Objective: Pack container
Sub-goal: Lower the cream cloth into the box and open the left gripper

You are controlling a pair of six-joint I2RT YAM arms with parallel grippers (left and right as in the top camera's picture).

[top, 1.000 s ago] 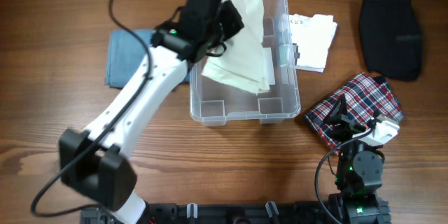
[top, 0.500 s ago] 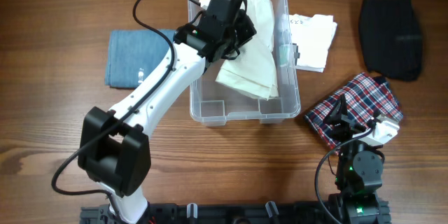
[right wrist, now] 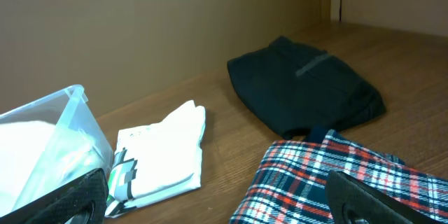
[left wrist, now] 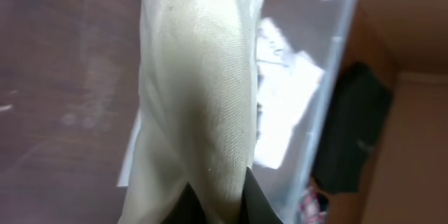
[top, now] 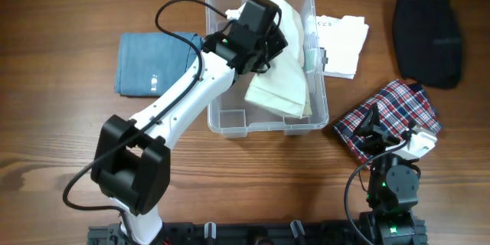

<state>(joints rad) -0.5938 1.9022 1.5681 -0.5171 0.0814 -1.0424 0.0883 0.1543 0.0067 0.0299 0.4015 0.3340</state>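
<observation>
Cream fabric is pinched in the left tool (top: 266,44), whose jaws are closed tight on a fold of the cream garment (top: 279,84). The cloth drapes from that pinch down into the container (top: 230,116), partly lying along its right side. It looks light, soft and limp, so it will likely sag and unfold wherever it is unsupported. A pinch through several layers at a folded edge suits it best.

The container is clear, stiff plastic and sits at the middle back of the counter (top: 61,122). It seems light enough to slide if the cloth drags on it, and its thick rim is the place to hold.

The right tool (top: 379,132) stands wide open and empty over the plaid garment (top: 394,111).

Around lie a blue folded cloth (top: 145,61), a white folded garment (top: 341,42) and a black garment (top: 427,40), all on smooth brown wood.
</observation>
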